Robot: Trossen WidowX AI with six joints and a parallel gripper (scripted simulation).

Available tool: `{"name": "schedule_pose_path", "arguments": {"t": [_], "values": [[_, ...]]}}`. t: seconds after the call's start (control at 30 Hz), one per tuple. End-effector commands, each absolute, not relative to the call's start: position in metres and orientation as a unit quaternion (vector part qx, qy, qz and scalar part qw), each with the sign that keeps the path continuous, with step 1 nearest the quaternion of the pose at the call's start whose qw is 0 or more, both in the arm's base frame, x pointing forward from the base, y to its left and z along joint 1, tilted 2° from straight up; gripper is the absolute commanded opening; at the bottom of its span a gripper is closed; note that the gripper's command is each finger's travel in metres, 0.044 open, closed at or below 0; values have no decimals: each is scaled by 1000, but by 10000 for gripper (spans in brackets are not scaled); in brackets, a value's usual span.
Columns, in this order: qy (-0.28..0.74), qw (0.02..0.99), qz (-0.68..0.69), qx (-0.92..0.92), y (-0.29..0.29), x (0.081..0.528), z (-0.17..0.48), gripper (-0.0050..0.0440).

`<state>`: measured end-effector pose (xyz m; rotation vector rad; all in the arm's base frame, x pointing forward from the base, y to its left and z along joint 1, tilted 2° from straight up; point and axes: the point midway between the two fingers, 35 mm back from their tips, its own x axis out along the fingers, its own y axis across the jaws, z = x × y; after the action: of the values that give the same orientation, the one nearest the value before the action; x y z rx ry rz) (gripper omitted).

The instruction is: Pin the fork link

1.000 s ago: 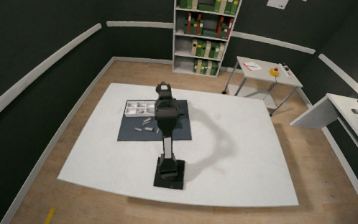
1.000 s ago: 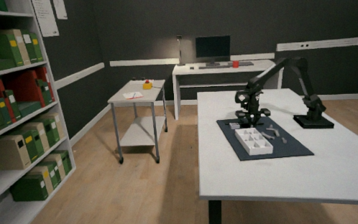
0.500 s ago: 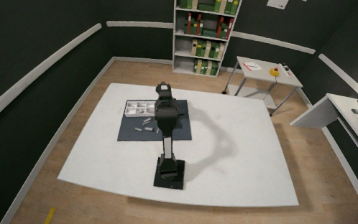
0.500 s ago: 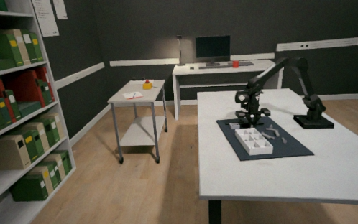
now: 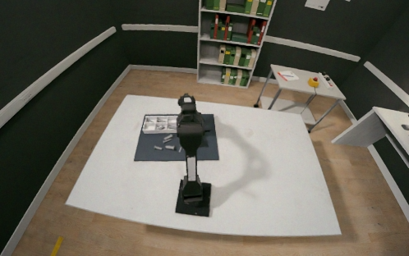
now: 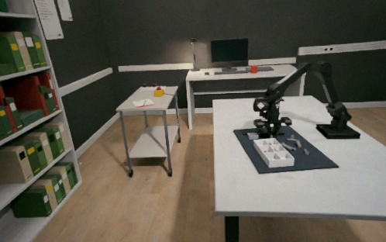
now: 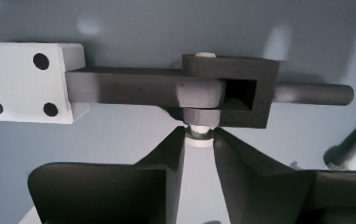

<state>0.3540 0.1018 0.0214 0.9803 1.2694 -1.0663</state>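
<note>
— Wrist view: what is the gripper (image 7: 200, 145) doing?
— Pinching the pin (image 7: 200, 136) by its head end, just under the fork (image 7: 235, 92).
— How far in?
— The tip shows past the far cheek, through the eye (image 7: 145, 90). Seating the head and letting go remain, I judge.

The black six-joint arm (image 6: 310, 75) rises from its square base plate, bends at the elbow and reaches forward and down, wrist pointing steeply at the worktop. Its black parallel-jaw tool (image 7: 200, 142) has its two wedge-shaped fingers closed tight on the slim white pin (image 7: 200, 141).
</note>
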Motion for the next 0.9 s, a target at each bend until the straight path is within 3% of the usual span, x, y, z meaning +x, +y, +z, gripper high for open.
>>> {"name": "schedule_pose_path", "arguments": {"t": [0.0, 0.87], "values": [[535, 576, -449, 425, 100, 355, 30, -50], [534, 576, -449, 424, 96, 356, 30, -50]]}}
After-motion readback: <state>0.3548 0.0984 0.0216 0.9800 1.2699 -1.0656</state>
